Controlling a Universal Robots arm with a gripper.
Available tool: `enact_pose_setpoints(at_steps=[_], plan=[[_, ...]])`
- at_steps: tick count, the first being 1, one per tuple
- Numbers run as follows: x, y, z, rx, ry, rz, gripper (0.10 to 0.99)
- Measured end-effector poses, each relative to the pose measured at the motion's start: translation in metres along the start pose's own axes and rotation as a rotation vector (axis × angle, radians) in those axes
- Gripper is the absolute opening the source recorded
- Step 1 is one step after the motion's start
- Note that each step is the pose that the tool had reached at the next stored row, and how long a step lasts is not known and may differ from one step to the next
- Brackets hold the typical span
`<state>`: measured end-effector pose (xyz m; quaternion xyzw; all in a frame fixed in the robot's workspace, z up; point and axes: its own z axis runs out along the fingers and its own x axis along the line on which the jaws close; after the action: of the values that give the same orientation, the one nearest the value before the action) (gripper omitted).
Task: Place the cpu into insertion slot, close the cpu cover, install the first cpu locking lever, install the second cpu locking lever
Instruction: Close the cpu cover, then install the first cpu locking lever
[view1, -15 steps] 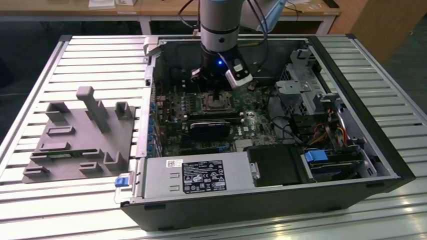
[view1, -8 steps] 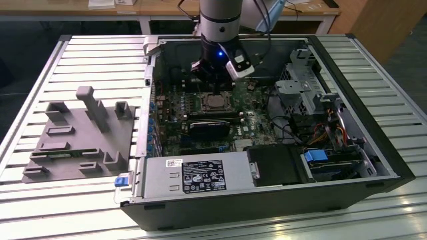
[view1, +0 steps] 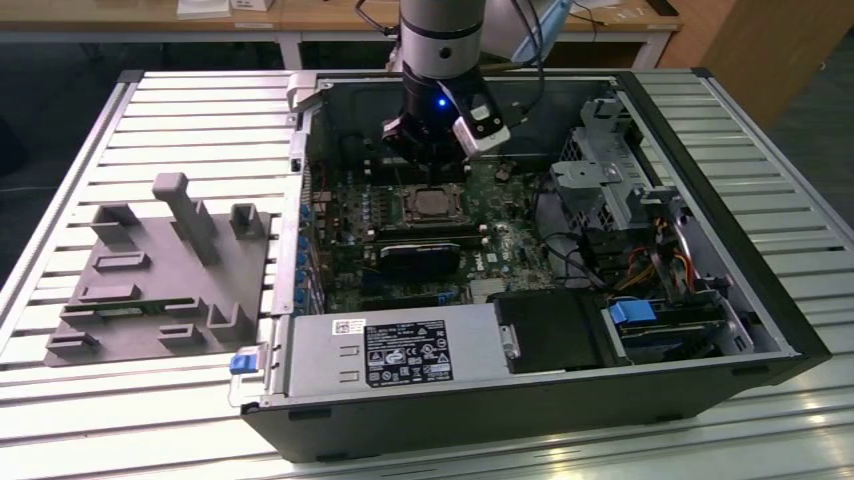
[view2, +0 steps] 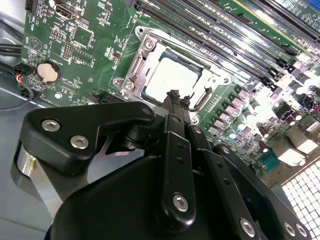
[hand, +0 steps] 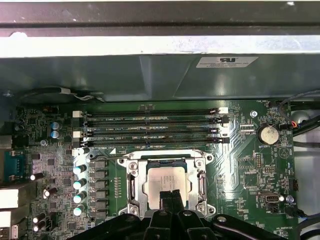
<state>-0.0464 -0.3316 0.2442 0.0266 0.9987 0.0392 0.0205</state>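
Gripper (hand: 169, 195) low inside the open computer case (view1: 400, 420), over the green motherboard (hand: 240, 170). The jaws are closed tip to tip, and nothing is visible between them. The cpu (hand: 167, 181) lies flat in the insertion slot (hand: 159, 163), silver top up. The cpu cover (hand: 133, 176) is down around it, so the chip shows through the cover's square window. Whether the cover is latched along its sides is not clear.

Key relation: the two wrist views together put the closed tips above the socket's middle, between the memory slots (hand: 150, 127) on either side. They are over the chip, clear of the cover. From the tips, the chip lies straight below. The memory slots' long axis runs parallel to the socket edges beside them, so the fingers point across that axis, not along it. The socket itself is square and has no long axis of its own. The exterior view agrees: the arm stands on the far side of the socket, with slots on both the near and far sides.
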Motion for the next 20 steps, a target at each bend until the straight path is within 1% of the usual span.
enact_pose_setpoints(at_steps=[14, 16, 20], plan=[[0.0004, 0.0, 0.0, 0.0, -0.0002, 0.0, 0.102], [0.0014, -0.0001, -0.0001, 0.0, -0.0002, 0.0, 0.102], [0.0058, -0.0003, -0.0003, 0.0, -0.0004, 0.0, 0.102]])
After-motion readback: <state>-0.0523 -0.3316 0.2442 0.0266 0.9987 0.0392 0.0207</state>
